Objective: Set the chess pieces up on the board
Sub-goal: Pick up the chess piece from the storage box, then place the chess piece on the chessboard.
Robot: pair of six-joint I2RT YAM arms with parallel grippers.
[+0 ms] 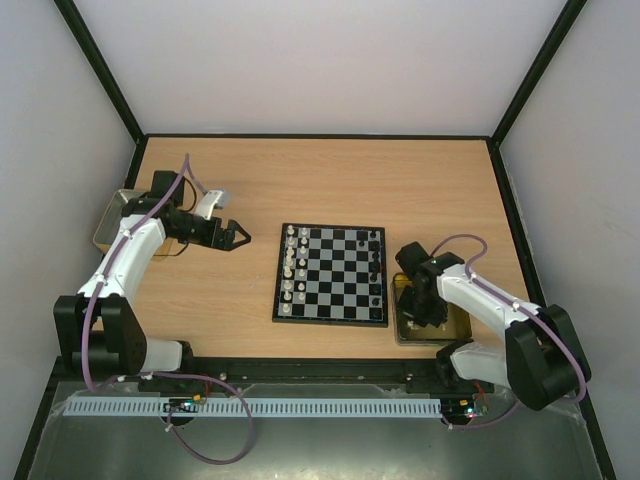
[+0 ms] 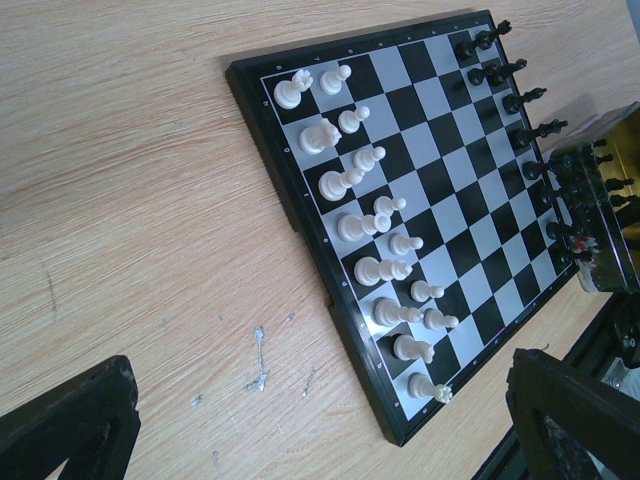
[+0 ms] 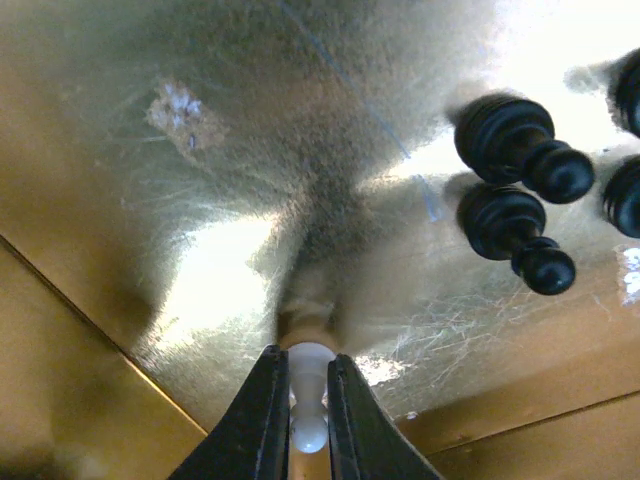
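My right gripper [image 3: 305, 360] pinches a white piece [image 3: 309, 425] inside the gold tin [image 3: 200, 200]. My left gripper [image 1: 238, 236] gapes wide, left of the board [image 1: 335, 275]; its border markings are illegible.

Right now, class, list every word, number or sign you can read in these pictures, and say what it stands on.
No text can be read.
On the board, tiny white marks run along the frame, too small and blurred to read.
On the tin, no lettering shows.

Overhead and left-wrist views share the board [image 1: 331, 273] (right wrist hugs tin [image 3: 150, 250]).
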